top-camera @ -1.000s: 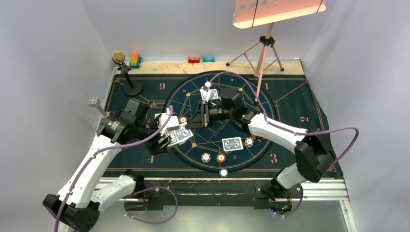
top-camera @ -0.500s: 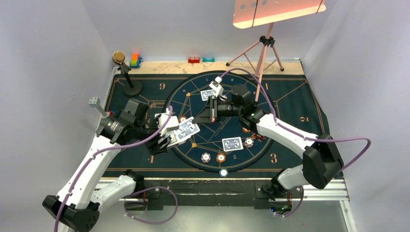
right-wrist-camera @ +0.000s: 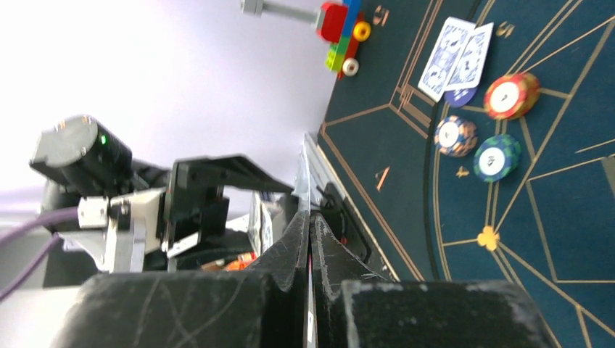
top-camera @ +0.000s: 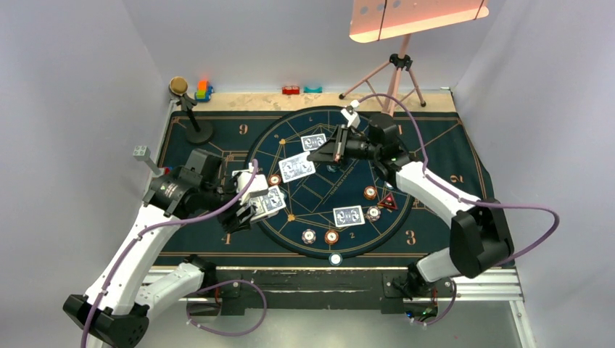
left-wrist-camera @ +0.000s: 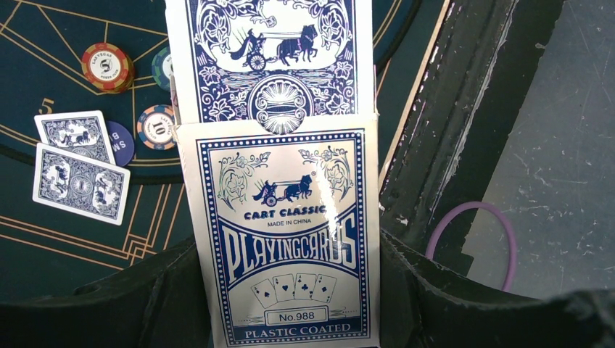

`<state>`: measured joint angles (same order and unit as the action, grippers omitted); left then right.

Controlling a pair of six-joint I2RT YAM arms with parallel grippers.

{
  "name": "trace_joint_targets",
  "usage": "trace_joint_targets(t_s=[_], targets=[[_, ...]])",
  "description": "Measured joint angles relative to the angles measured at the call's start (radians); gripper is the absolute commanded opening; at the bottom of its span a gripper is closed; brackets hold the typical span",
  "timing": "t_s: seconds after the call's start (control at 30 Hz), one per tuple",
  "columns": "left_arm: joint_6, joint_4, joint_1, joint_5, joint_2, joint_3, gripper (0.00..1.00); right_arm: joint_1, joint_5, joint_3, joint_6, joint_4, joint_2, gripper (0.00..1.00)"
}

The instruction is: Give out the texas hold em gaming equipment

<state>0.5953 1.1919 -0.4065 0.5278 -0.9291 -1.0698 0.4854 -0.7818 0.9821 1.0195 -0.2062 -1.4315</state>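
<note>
Card position is what we think the next move hangs on. Our right gripper [top-camera: 320, 154] has its jaws pressed together on a single card [top-camera: 296, 167], pinched by one end. The wrist view shows the card edge-on, as a thin line between the fingers. From above it lies nearly flat, its long axis running out from the fingertips toward the card box [top-camera: 267, 201]. That puts it just beyond the box and a little to its right, close but apart, over the mat [top-camera: 435, 145]; whether it touches the mat we cannot tell. Our left gripper [top-camera: 255, 206] is clamped on that box, with another card [left-wrist-camera: 272, 58] poking out of its open end.

Two single cards already lie down. One card [top-camera: 313, 141] is farther beyond the box, just behind the held card. A second card [top-camera: 348, 215] lies to the box's right, with chips [top-camera: 370, 193] and a red token [top-camera: 388, 201] beside it.

We judge the right arm the one to lay this card, since it alone holds it and the left is busy. The drop spot we cannot tell. Wherever it is, the card points toward the box, so we would lower it flat before letting go.
</note>
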Motion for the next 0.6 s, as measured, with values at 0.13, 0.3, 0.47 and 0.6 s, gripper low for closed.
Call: trace_joint_targets(t_s=[0.13, 0.3, 0.47, 0.6], targets=[[0.000, 0.000, 0.000, 0.000, 0.002, 0.000, 0.00, -0.066, -0.002, 0.034, 0.017, -0.013, -0.066, 0.00], [0.000, 0.001, 0.000, 0.000, 0.002, 0.000, 0.00, -0.121, 0.011, 0.145, -0.005, 0.008, -0.204, 0.00], [0.000, 0.006, 0.000, 0.000, 0.002, 0.000, 0.00, -0.160, 0.066, 0.348, -0.077, 0.055, -0.428, 0.00], [0.000, 0.008, 0.000, 0.000, 0.005, 0.000, 0.00, -0.172, 0.150, 0.499, -0.146, 0.132, -0.612, 0.00]])
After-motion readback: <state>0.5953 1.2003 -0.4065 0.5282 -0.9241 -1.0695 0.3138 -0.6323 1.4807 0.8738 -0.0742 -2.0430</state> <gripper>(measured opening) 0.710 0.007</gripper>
